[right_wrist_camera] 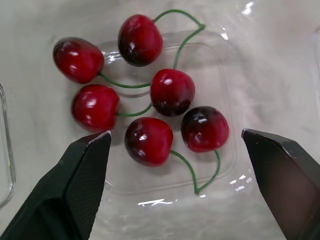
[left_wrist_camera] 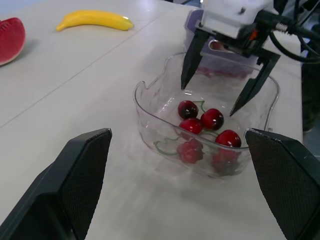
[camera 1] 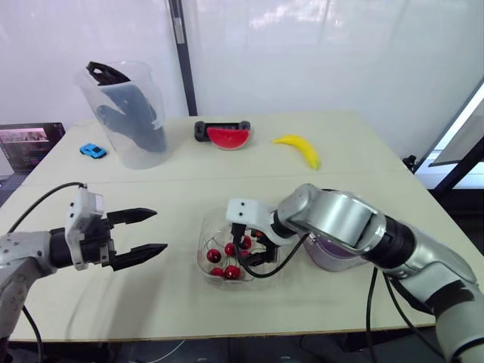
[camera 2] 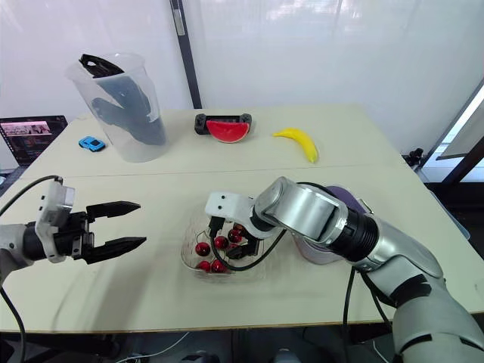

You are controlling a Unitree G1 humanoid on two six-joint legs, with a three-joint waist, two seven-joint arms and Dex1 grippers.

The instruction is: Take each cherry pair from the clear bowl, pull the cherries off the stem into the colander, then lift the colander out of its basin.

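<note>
Cherry pairs (right_wrist_camera: 172,92) fill the clear bowl (left_wrist_camera: 142,107). I poise the right gripper (left_wrist_camera: 208,100) over them, jaws apart for pickup; the left gripper (camera 1: 160,230) waits likewise.

The grey left arm (camera 1: 26,253), with a white wrist block (camera 1: 85,210), reaches in level from the left; its black two-fingered left gripper (camera 1: 159,230) points sideways toward the other arm, fingers spread wide and empty. The silver right arm (camera 1: 340,219) bends across from the right, its black-fingered right gripper (left_wrist_camera: 208,100) aimed downward, fingers parted, gripping nothing

Head stereo pair looks down over table (camera 1: 227,189); both wrist cams share clear bowl (left_wrist_camera: 150,117), right one close overhead.
</note>
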